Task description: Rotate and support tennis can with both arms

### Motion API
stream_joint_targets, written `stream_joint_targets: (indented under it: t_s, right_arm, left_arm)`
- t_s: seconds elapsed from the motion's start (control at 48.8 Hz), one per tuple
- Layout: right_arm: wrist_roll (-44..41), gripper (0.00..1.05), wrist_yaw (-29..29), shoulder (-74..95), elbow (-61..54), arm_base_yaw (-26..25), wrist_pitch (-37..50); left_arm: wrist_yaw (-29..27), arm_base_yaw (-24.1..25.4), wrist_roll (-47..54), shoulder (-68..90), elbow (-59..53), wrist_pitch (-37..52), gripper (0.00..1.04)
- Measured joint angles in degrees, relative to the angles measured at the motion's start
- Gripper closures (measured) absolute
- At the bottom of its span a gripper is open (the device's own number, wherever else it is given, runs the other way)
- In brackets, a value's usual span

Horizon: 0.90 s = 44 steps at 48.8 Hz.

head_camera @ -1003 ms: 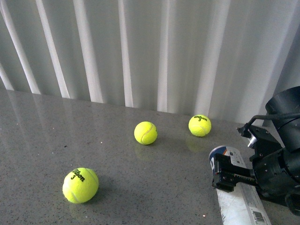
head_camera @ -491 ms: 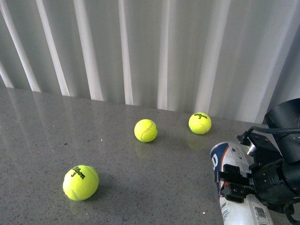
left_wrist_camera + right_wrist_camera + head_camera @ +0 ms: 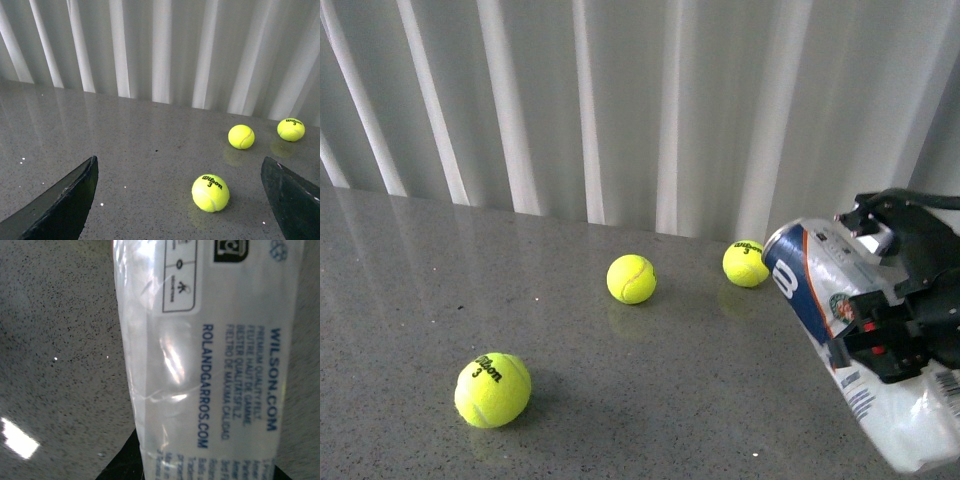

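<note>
Jaws of my right gripper [image 3: 885, 345] are clamped across the tennis can [image 3: 810, 285], gripping it partway along its length at the right edge of the front view. The can lies slanted there, its silver-rimmed end raised toward the upper left and its clear end low in the bottom right corner; I cannot tell whether that low end touches the table [image 3: 400, 300]. My right wrist view is filled by the can's label [image 3: 210, 365], with blue print on clear plastic, and a dark bit of finger [image 3: 125, 462] shows at the bottom edge. My left gripper [image 3: 178, 162] is spread wide and holds nothing, its two black fingers [image 3: 65, 200] sitting in the lower corners of the left wrist view. Three yellow-green balls rest on the grey speckled surface: one at lower left [image 3: 492, 390], one near the middle [image 3: 631, 280], and one [image 3: 745, 263] just left of the can's raised end. White curtain [image 3: 620, 100] hangs behind.
</note>
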Motion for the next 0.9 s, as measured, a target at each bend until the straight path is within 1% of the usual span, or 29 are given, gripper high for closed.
stream_joint_targets:
  t_s: [0.041, 0.164, 0.184, 0.266, 0.43, 0.635, 0.778, 0.901]
  right_arm:
    - [-3.39, 0.84, -0.35, -1.05, -0.46, -0.39, 0.46]
    - [-15.74, 0.84, -4.07, -3.52, -2.73, -2.34, 1.97]
    - [-19.52, 0.84, -5.18, -3.91, -3.19, -2.84, 1.75]
    - [-28.44, 0.84, -8.59, -4.68, -3.91, -4.35, -1.31]
    - [-43.3, 0.84, -10.91, -5.05, -5.31, -6.4, -5.46]
    - [-56.46, 0.84, -10.69, -3.37, -6.34, -6.73, -3.63]
    - [-61.99, 0.84, -11.02, -1.05, -6.29, -6.58, -0.66]
    - [-64.63, 0.84, -11.39, 1.2, -5.92, -6.32, 1.31]
  left_arm:
    - [0.0, 0.0, 0.0, 0.0, 0.0, 0.0, 0.07]
    - [0.0, 0.0, 0.0, 0.0, 0.0, 0.0, 0.07]
    - [0.0, 0.0, -0.02, 0.0, 0.0, 0.0, 0.07]
    - [0.0, 0.0, 0.0, 0.0, 0.0, 0.0, 0.07]
    - [0.0, 0.0, 0.0, 0.0, 0.0, 0.0, 0.07]
    - [0.0, 0.0, 0.0, 0.0, 0.0, 0.0, 0.07]
    - [0.0, 0.0, 0.0, 0.0, 0.0, 0.0, 0.07]
    - [0.0, 0.0, 0.0, 0.0, 0.0, 0.0, 0.07]
